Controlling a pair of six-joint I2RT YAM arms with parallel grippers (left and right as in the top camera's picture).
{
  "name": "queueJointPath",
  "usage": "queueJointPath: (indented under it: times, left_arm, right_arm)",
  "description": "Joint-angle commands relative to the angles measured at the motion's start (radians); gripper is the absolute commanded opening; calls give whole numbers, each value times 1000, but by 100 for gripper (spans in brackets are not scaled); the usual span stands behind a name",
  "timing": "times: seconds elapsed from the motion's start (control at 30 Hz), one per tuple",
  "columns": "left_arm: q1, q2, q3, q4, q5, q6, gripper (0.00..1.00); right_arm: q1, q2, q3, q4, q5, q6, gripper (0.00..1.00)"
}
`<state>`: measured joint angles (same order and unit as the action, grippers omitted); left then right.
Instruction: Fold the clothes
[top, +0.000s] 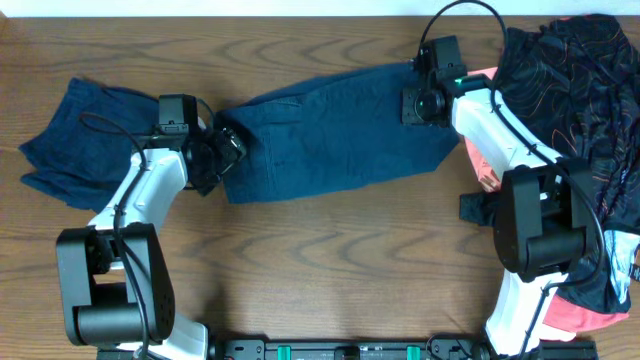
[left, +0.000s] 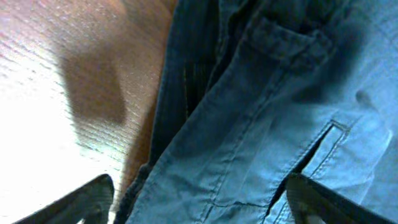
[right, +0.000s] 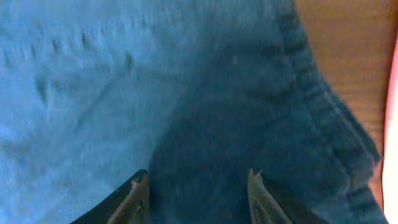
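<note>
Both jaws hang open over the navy shorts (top: 330, 130) — one at each end. A patterned heap (top: 580, 90) right of the shorts lies under the right arm (top: 540, 215).

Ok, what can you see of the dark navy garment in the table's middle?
The dark navy cotton-looking garment lies spread out on the brown wooden table. A belt loop, slit pocket and hem show. The open left end effector is over its left edge, the open right end effector over its right.
</note>
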<state>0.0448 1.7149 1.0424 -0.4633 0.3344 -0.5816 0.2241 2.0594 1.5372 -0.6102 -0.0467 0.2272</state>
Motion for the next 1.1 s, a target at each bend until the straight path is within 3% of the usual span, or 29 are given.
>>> queueJointPath:
  times: [0.0,0.23,0.37,0.5,0.53,0.6,0.63,0.73,0.93,1.07]
  left_arm:
    - [3,23,-10,1,-33,55,92]
    - [2,146,-10,56,-23,70,92]
    - [2,195,-10,100,81,103,86]
    - [2,205,-10,115,159,131,56]
    - [2,204,-10,114,161,144,45]
    - [3,204,-10,112,163,172,13]
    - [4,204,-10,109,163,185,6]
    - [16,183,-5,48,163,220,6]
    - [69,43,38,-229,164,223,6]
    - [79,-103,38,-341,163,227,6]
  right_arm:
    - [50,-3,3,-14,-20,-75,51]
    - [59,34,3,-4,67,-75,58]
    - [57,35,3,-12,66,-75,60]
    - [59,10,5,-14,60,-75,57]
    - [62,-2,6,-16,49,-75,57]
    - [70,-29,6,-20,13,-76,57]
    - [72,-43,6,-22,-2,-77,56]
    - [84,-92,6,-30,-81,-96,57]
    - [121,-111,5,-134,-324,-107,33]
    - [190,-70,4,-211,-387,-110,26]
